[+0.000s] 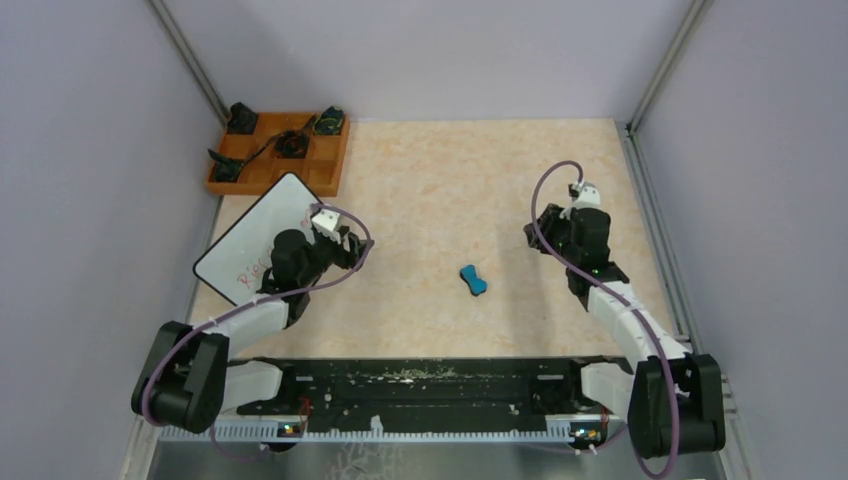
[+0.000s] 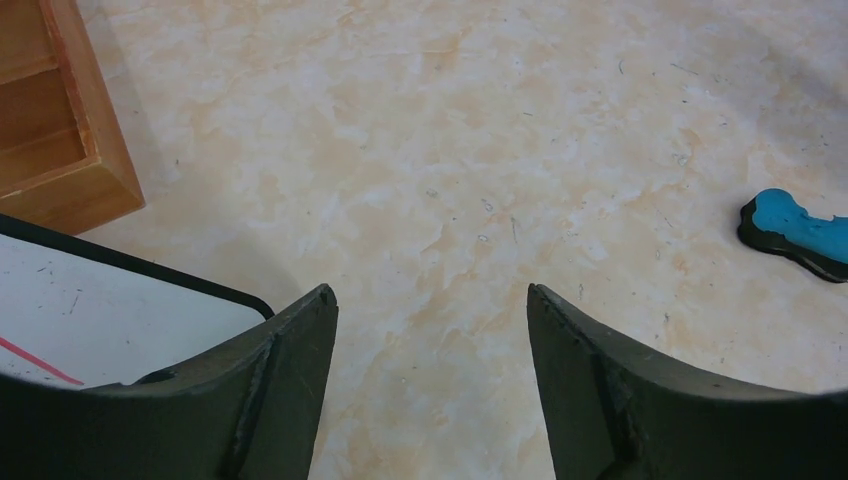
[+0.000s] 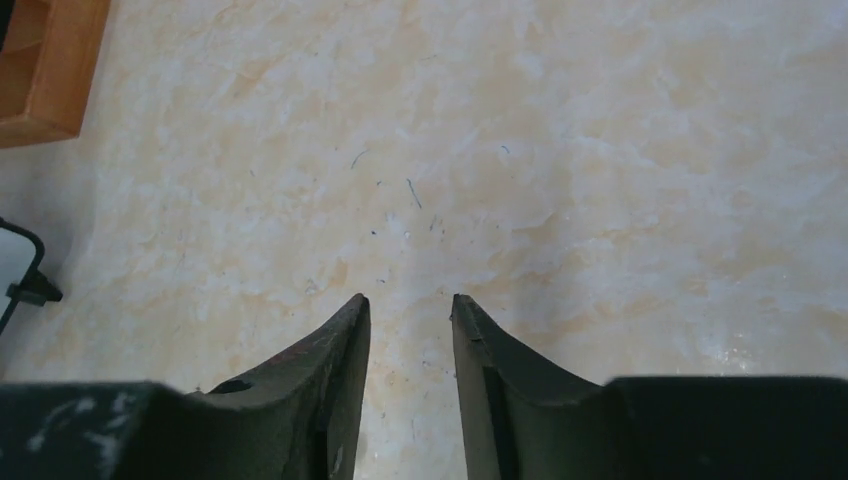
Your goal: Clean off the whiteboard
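- The flat white rectangular whiteboard point(image 1: 255, 238) lies angled at the left of the pale marbled table point(image 1: 470, 190).
- The orange compartmented wooden tray point(image 1: 340, 160) sits behind it in the far-left corner, just beside its far corner.
- The small blue bone-shaped eraser point(image 1: 473, 280) lies mid-table, right of the whiteboard, well apart.

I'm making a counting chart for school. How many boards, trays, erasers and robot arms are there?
Flat white rectangular whiteboard with red writing: 1
Orange compartmented wooden tray: 1
Small blue bone-shaped eraser: 1
Black robot arms: 2 (left arm, right arm)
Total: 5
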